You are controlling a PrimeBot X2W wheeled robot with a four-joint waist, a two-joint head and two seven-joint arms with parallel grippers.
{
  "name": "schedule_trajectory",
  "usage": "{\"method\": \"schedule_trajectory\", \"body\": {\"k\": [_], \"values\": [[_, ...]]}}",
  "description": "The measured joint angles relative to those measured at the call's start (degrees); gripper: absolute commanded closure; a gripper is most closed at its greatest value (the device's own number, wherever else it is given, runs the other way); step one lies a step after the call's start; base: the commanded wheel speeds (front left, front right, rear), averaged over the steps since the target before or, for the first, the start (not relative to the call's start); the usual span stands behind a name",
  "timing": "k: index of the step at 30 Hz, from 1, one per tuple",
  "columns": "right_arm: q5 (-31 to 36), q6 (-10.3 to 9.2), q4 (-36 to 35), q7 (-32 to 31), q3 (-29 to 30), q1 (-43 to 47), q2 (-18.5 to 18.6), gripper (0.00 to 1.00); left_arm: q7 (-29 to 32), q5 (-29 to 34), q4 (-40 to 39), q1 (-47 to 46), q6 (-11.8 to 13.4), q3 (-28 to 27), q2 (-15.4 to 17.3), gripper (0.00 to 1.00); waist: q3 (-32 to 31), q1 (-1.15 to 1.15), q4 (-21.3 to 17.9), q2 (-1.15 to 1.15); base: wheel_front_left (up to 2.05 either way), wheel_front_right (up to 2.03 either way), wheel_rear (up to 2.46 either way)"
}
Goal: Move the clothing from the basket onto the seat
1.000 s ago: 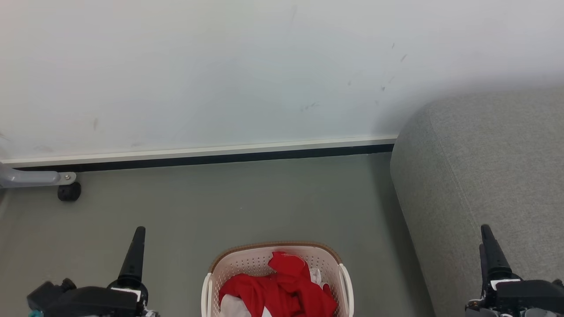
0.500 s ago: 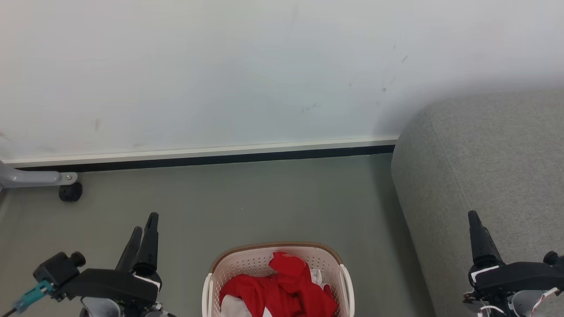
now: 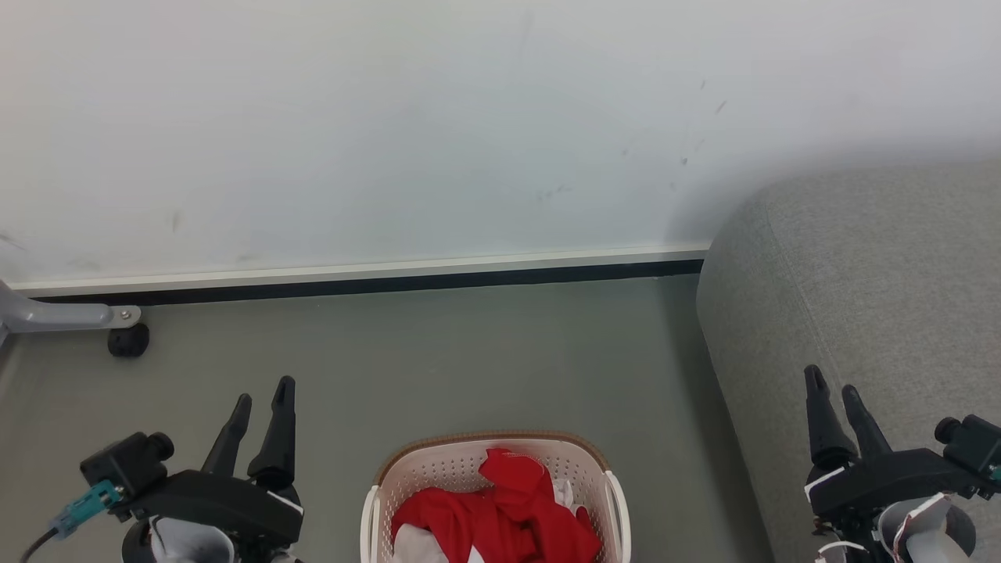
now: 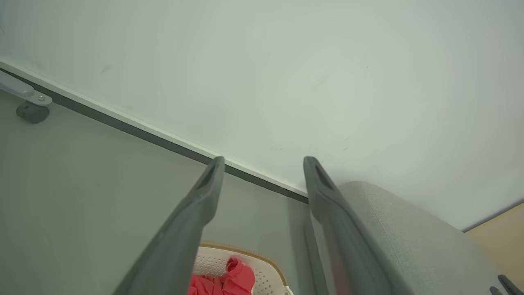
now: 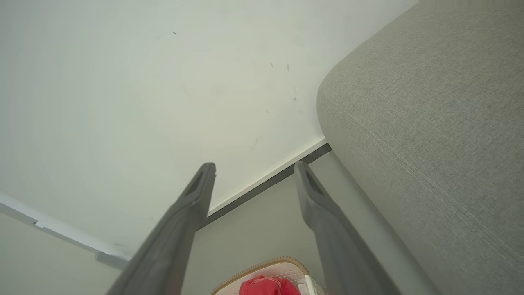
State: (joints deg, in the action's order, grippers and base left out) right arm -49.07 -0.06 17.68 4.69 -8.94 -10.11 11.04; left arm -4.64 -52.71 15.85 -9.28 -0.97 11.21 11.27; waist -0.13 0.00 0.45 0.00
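The cream-white perforated plastic basket (image 3: 489,442) with a brown woven-look rim stands on the grey-green floor (image 3: 469,352), at the bottom middle of the head view; the red and white fabric clothing (image 3: 500,520) lies heaped in it; the large light-grey upholstered seat (image 3: 876,274) stands to its right, a strip of floor between them, and reaches back to the pale wall (image 3: 391,117); behind the basket, floor runs to the dark skirting strip (image 3: 352,281) at the wall's foot; far left, near the wall, 1 black caster wheel (image 3: 127,341) sits under a grey metal leg (image 3: 55,316); the 2 grippers flank the basket, the left gripper (image 3: 264,389) over the floor, the right gripper (image 3: 831,379) before the seat's side.
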Motion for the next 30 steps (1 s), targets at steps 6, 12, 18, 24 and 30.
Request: {"method": "schedule_trajectory", "body": {"k": [6, 12, 18, 24, 30], "values": [[4.9, -0.97, 1.0, 1.0, -1.8, -0.2, 0.6, 0.0, -0.6, 3.7, 0.8, -0.3, 1.1, 1.3, 0.6, 0.0, -0.1, 0.0, 0.0, 0.0, 0.0, 0.0, 0.0], [8.6, -1.6, 1.7, 2.0, -2.9, -0.7, 1.0, 0.0, -0.9, 6.3, 1.7, -0.3, 2.3, 2.0, 0.6, 0.0, -0.1, 0.0, -0.1, 0.0, 0.0, 0.0, 0.0], [13.0, -2.56, 2.6, 3.2, -4.1, -1.2, 1.7, 0.0, -1.6, 8.9, 2.2, -0.3, 3.4, 2.3, 0.9, 0.0, -0.2, 0.0, -0.1, 0.0, 0.0, 0.0, 0.0], [17.0, -3.53, 3.2, 4.5, -5.4, -1.6, 2.1, 0.0, -2.6, 12.4, 2.4, -0.8, 4.4, 2.8, 1.3, 0.0, -0.2, 0.0, -0.1, 0.0, 0.0, 0.0, 0.0], [20.5, -4.25, 3.8, 5.6, -6.5, -2.4, 2.6, 0.0, -3.6, 15.6, 2.6, -0.9, 5.4, 3.7, 1.4, 0.0, -0.2, 0.0, -0.2, 0.0, 0.0, 0.0, 0.0]]}}
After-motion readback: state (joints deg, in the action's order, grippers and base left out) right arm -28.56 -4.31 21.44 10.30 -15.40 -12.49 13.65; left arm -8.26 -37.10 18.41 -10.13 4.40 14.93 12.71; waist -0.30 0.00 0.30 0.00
